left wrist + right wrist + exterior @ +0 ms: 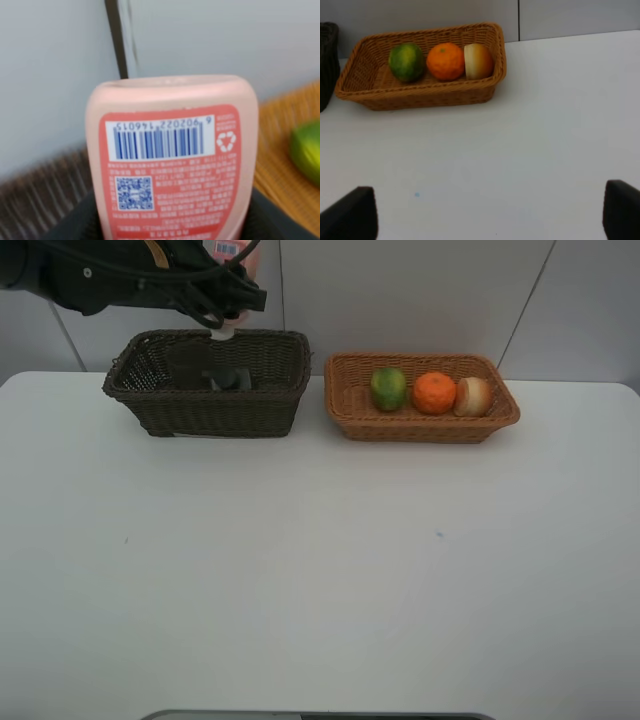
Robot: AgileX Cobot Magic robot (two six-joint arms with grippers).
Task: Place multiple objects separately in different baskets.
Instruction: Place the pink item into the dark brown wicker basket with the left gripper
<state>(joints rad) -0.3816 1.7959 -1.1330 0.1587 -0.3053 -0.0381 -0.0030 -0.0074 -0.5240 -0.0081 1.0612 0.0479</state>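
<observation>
My right gripper (490, 212) hovers well above the bare white table (320, 570), jaws spread wide and empty. Beyond it, the tan basket (345, 410) holds two fruits and a bread roll in a row. At the back, my left gripper (232, 302) clamps the pink tube (172, 160), cap down, above the dark basket (200, 410).

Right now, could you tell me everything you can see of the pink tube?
The pink tube looks like glossy plastic and carries a red label panel with a barcode and a QR code. It hangs cap-down, its white cap over the dark brown basket, held in the left gripper.
</observation>
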